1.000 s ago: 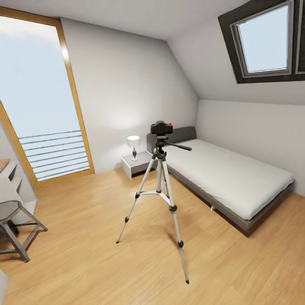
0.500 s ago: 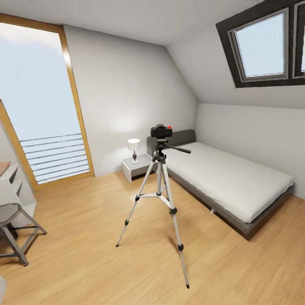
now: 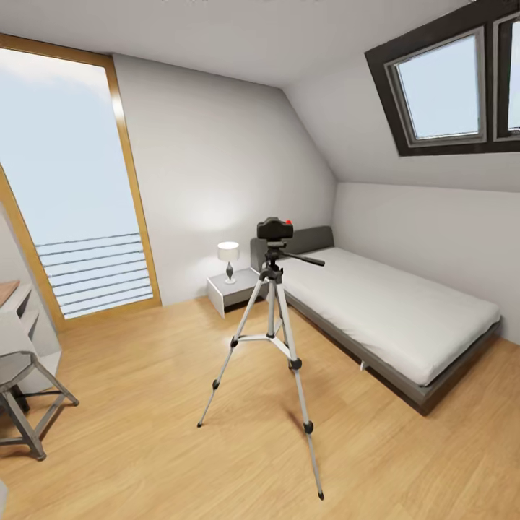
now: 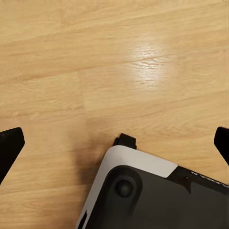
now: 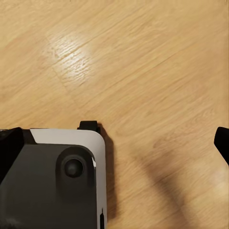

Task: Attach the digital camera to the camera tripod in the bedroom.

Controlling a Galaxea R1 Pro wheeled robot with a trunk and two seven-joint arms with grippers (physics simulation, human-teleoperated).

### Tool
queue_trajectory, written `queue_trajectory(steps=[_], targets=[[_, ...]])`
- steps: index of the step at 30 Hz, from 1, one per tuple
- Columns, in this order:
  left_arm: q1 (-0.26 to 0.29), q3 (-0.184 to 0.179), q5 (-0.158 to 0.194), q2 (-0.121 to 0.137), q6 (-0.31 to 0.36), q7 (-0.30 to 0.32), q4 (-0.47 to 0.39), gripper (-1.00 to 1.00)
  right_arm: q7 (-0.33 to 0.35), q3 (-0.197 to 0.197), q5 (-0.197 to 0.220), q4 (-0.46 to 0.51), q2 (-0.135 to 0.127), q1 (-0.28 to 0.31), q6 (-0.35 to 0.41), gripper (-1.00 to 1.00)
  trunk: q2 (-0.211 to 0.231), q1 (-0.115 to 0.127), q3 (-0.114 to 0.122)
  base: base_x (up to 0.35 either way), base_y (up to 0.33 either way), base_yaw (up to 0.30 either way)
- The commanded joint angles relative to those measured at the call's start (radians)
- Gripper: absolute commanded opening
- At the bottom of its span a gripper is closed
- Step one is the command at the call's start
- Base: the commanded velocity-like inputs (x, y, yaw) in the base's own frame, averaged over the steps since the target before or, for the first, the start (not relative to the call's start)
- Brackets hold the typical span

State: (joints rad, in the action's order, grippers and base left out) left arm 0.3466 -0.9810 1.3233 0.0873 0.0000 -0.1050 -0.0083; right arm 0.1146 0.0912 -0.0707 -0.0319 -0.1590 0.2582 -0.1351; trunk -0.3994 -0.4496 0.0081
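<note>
The digital camera (image 3: 275, 229), black with a red button on top, sits on the pan head of the camera tripod (image 3: 271, 325). The tripod stands upright on the light wood floor in mid-room, its silver legs spread and its black handle pointing toward the bed. In the left wrist view my left gripper (image 4: 115, 145) hangs open over the floor with nothing between its dark fingertips (image 4: 9, 148). My right gripper (image 5: 116, 145) is open the same way, and nothing is in it either.
A low grey bed (image 3: 390, 303) lies right of the tripod. A white nightstand (image 3: 231, 289) with a lamp (image 3: 228, 256) stands behind it. A grey stool (image 3: 25, 390) and a white desk (image 3: 18, 318) are at the left. My own base (image 4: 157, 195) shows below both grippers.
The whole head view has shifted slightly, so the room sits a little lower in the picture. The camera and the tripod have kept their places.
</note>
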Motion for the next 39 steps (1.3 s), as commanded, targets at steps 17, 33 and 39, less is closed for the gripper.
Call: queue_trajectory(steps=[17,33,39], targets=[[0.000,-0.008,0.007,0.000,0.000,-0.004,-0.001,1.00,0.003,0.008,-0.008,-0.003,0.000,0.001,-0.006,1.00,-0.001,0.000,0.027,0.000,0.000,0.000],[0.000,-0.008,0.007,0.000,0.000,-0.004,-0.001,1.00,0.004,0.008,-0.008,-0.003,0.000,0.001,-0.006,1.00,-0.001,0.000,0.053,0.000,0.000,0.000],[0.000,-0.008,0.007,0.000,0.000,-0.004,-0.001,1.00,0.004,0.008,-0.008,-0.003,0.000,0.001,-0.006,1.00,-0.001,0.000,0.063,0.000,0.000,0.000]])
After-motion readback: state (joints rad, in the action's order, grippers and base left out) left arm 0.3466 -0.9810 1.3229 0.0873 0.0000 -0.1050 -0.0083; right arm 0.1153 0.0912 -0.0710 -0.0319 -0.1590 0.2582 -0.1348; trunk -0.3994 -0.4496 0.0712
